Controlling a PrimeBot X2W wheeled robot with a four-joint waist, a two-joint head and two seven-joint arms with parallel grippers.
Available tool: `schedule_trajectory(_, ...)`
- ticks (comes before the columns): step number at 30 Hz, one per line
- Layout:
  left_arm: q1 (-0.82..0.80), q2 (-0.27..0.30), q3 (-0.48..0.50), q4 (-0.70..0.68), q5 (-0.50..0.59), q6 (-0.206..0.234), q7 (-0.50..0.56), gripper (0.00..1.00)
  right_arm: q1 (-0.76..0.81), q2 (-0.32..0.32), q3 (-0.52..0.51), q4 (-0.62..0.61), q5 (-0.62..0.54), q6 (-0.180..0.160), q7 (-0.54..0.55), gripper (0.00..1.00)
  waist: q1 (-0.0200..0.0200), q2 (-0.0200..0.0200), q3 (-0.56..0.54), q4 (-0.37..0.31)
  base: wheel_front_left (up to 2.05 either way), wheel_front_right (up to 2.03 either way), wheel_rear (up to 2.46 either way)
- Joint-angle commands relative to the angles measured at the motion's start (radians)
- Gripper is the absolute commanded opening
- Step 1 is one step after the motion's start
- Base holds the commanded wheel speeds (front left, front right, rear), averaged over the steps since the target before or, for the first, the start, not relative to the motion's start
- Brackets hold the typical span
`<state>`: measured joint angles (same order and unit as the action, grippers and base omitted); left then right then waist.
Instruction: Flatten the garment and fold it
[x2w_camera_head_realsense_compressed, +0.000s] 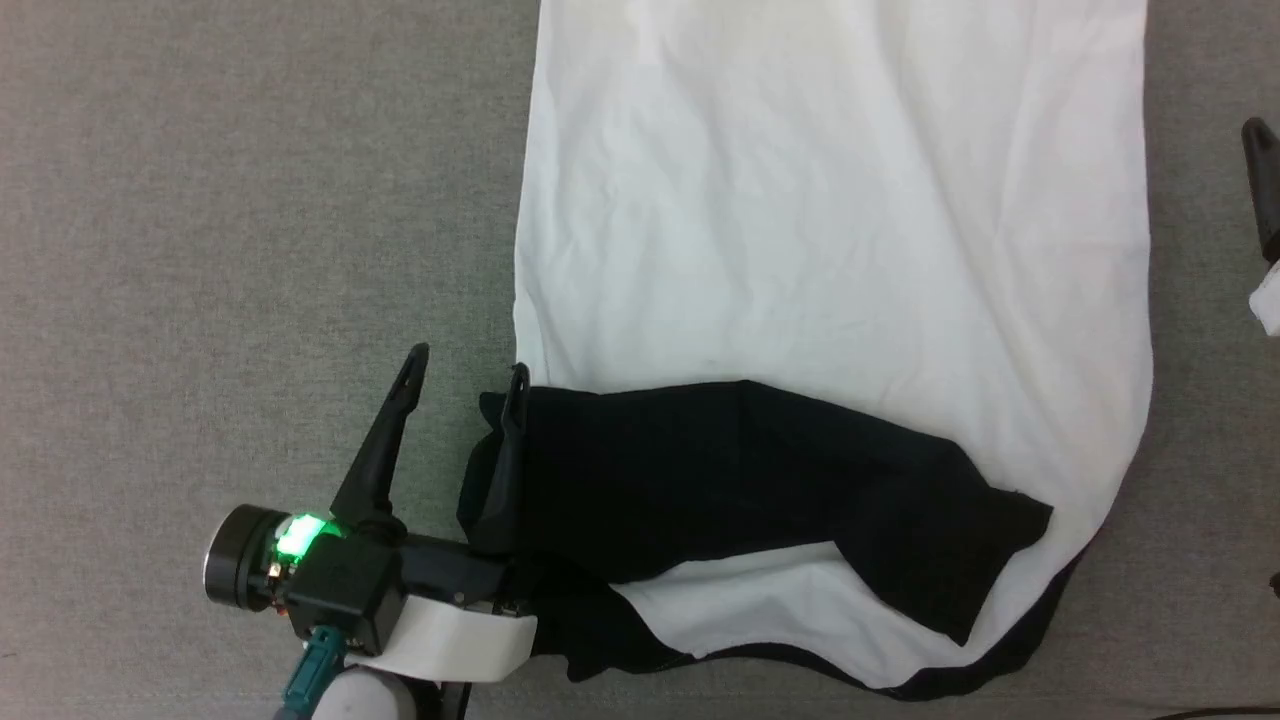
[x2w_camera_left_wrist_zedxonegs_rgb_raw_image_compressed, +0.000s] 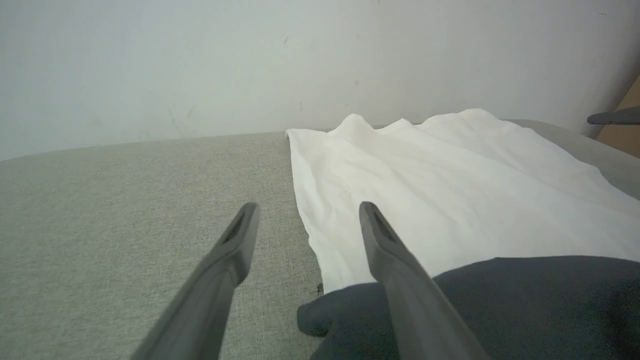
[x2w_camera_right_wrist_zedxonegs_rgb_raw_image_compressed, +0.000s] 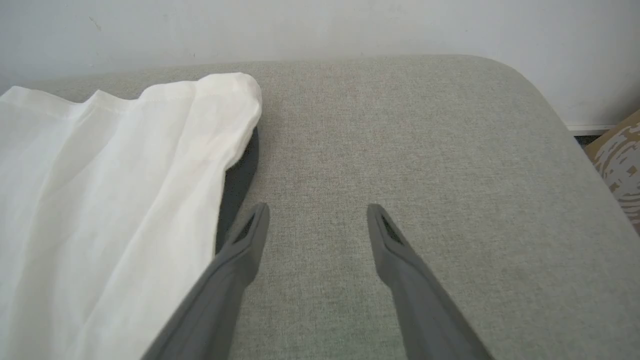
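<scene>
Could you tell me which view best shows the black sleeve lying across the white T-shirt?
Head view: the soft black sleeve lies whole across the white T-shirt. Left wrist view catches one end; right wrist view faces the shirt's white edge.

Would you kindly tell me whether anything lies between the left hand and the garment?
Nothing visible does. The open left hand is right at the edge of the garment, one finger over the black sleeve and the other over the grey surface.
</scene>
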<state>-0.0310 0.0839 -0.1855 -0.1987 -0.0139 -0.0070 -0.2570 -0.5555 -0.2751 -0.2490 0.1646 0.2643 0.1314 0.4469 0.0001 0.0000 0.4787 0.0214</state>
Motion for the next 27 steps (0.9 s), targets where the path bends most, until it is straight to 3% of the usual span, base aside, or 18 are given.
schedule_trajectory(1, -0.021, 0.005, -0.001, -0.004, 0.008, -0.003, -0.005, 1.00, -0.020, -0.002, 0.003, 0.003, 0.008, -0.001, -0.008, 1.00, -0.0001, 0.0000, 0.020, 0.007, 0.00, 0.00, 0.00)
schedule_trajectory(27, -0.086, -0.002, -0.020, 0.004, -0.004, 0.006, -0.005, 1.00, -0.132, -0.022, 0.039, 0.042, 0.006, -0.001, -0.025, 1.00, -0.0001, 0.0000, 0.126, 0.065, 0.00, 0.00, 0.00)
